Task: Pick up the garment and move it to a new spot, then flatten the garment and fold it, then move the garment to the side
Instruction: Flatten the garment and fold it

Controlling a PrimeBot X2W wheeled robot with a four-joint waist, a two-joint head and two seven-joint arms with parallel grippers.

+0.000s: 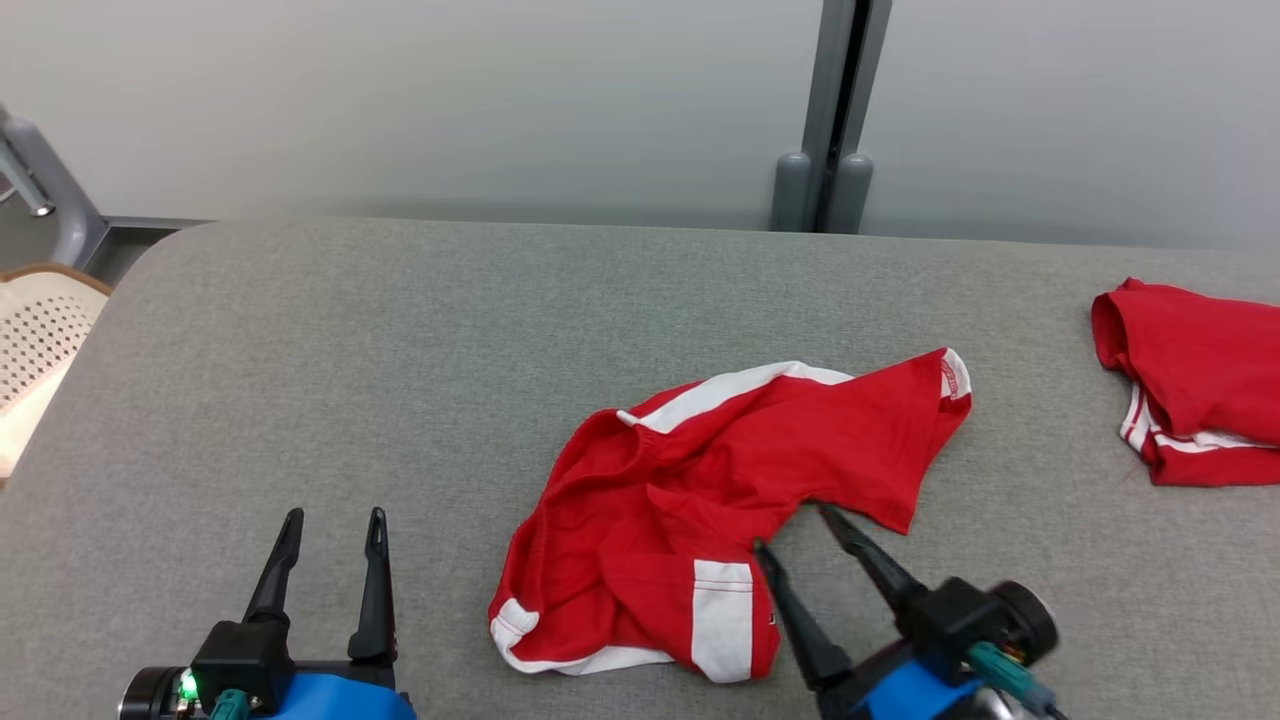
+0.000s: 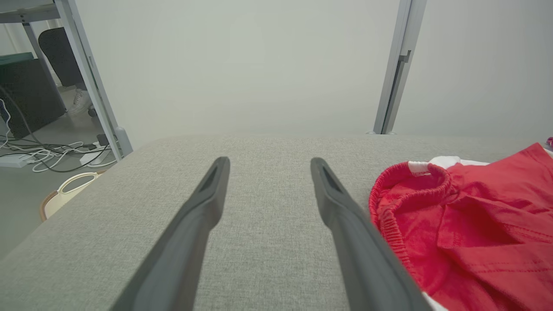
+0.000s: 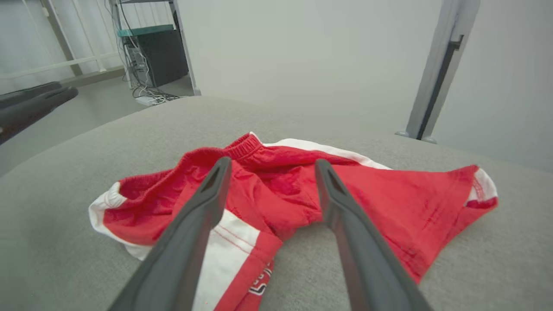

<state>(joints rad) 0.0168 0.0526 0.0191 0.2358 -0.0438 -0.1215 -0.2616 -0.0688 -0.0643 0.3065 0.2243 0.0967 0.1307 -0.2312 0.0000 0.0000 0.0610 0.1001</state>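
**Red shorts crumpled on grey padded top, both grippers open**

A grey woven padded surface [image 1: 400, 350] with a rounded corner at 10 o'clock fills the head view. The garment [image 1: 720, 500], red shorts with white side stripes, lies rumpled just past centre toward 5 o'clock, with the elastic waistband bunched at its left and one leg spread toward 2 o'clock. A second red piece [image 1: 1190, 380] sits well apart at 3 o'clock.

The left gripper [image 1: 335, 515] hangs at 7 o'clock over bare fabric with its fingers spread and nothing between them. The right gripper [image 1: 795, 529], at 5 o'clock, also stands with its fingers apart, the tips at the garment's near hem by the notch between the legs; contact cannot be judged.

Behind the surface rises a plain pale wall [image 1: 450, 100], split by a grey post [image 1: 835, 120] at 1 o'clock. A pale perforated basket [image 1: 35, 340] stands off the edge at 9 o'clock. In the left wrist view, white cables [image 2: 47, 155] trail over the floor at 9 o'clock.
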